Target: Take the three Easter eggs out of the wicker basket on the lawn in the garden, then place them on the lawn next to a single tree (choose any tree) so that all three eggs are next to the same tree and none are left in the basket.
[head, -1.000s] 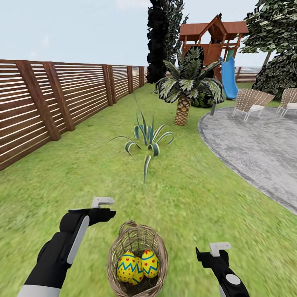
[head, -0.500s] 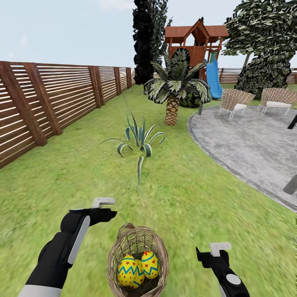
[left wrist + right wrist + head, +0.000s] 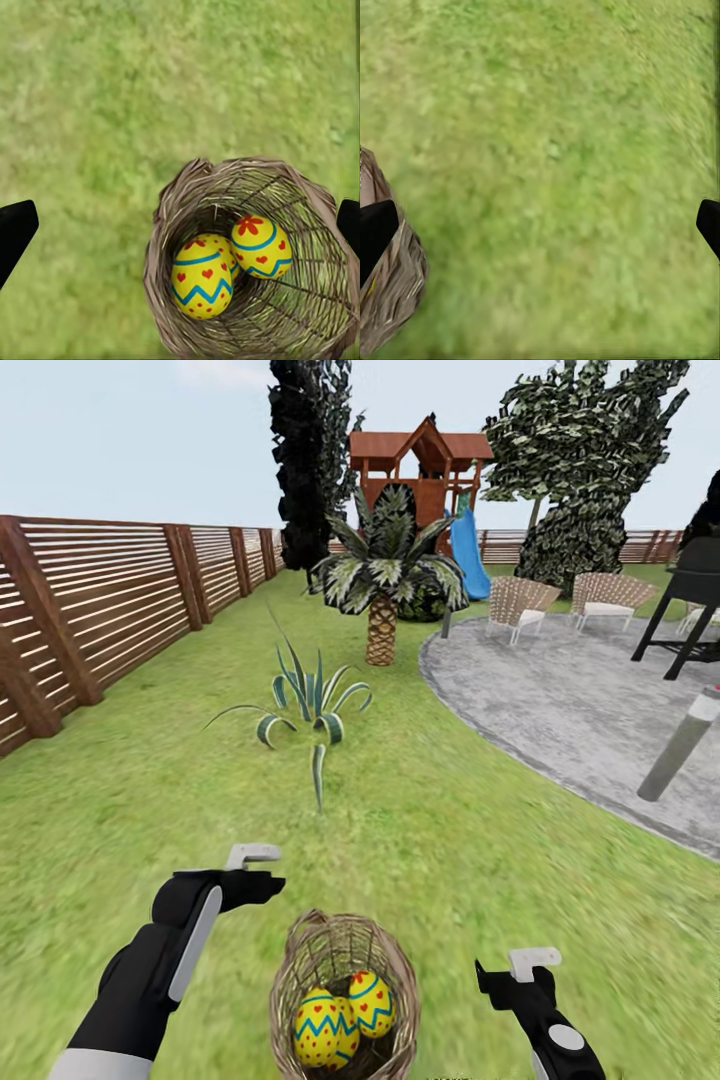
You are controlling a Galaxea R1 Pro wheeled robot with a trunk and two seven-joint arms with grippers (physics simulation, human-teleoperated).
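The wicker basket point(image 3: 345, 995) is seen standing on the lawn point(image 3: 480, 840) directly in front of the robot, between the two arms, and is also shown from above in the left wrist view point(image 3: 251, 259). Three Easter eggs are seen inside it, lying touching side by side on the woven bottom: a front egg point(image 3: 326, 1029) marked with red hearts and dots above and below a blue zigzag band point(image 3: 201, 275), and a rear egg point(image 3: 371, 1004) marked with a red flower and blue bands point(image 3: 261, 246). The third egg is partly hidden by them. The left gripper point(image 3: 262, 878) is held above the grass just beside the basket's left rim; its jaws are spread wide, the dark fingertips point(image 3: 15, 232) being seen at opposite edges of the left wrist view with nothing between them but grass and basket. The right gripper point(image 3: 498, 977) is held near the basket's right side, apart from it; its jaws are likewise spread wide and hold nothing, with one fingertip point(image 3: 375, 229) seen in front of the basket wall point(image 3: 390, 277). Farther off, a spiky agave plant point(image 3: 305, 705), a small palm point(image 3: 385, 575), a wooden fence point(image 3: 110, 595), grey paving point(image 3: 580, 700) and a tree point(image 3: 575, 460) with mottled green foliage are seen
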